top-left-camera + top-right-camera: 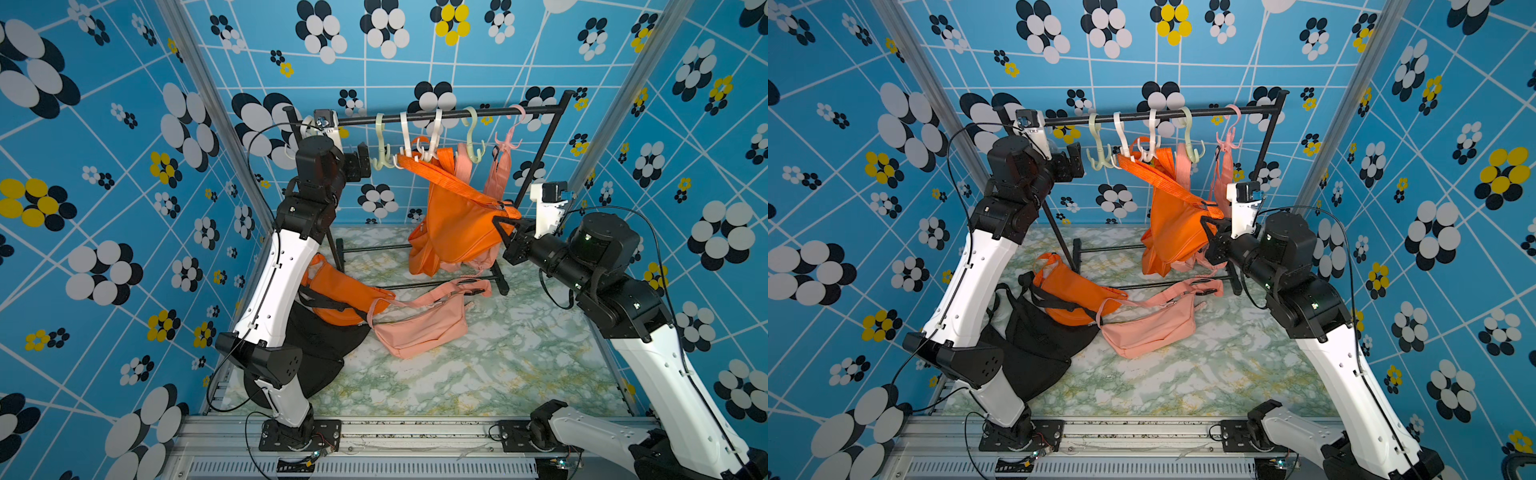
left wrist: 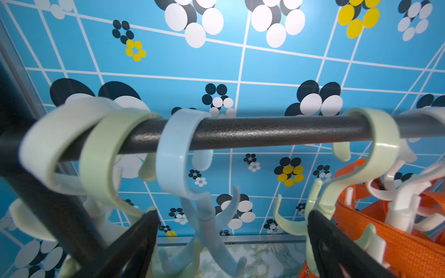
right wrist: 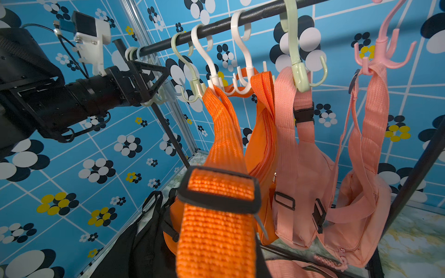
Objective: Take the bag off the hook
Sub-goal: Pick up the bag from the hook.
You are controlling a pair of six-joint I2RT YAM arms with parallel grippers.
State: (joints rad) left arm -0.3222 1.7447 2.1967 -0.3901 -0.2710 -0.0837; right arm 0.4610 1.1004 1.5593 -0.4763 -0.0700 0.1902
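Pinching orange strap (image 1: 451, 179), right claw (image 1: 503, 222) outstretched, left claw (image 1: 360, 161) high, agape

orange bag (image 1: 453, 232), white hook (image 1: 404, 129), black rail (image 1: 453, 113), blue flower-patterned walls (image 1: 124, 166), green marbled tabletop (image 1: 498, 353)

Bright even light; wrist views blurred close-up, edges warped.

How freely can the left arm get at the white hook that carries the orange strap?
Probably yes. The left gripper, jaws open, hangs near the rail beside the white hook; only an empty green hook hangs between them. The orange strap runs away toward the right gripper.
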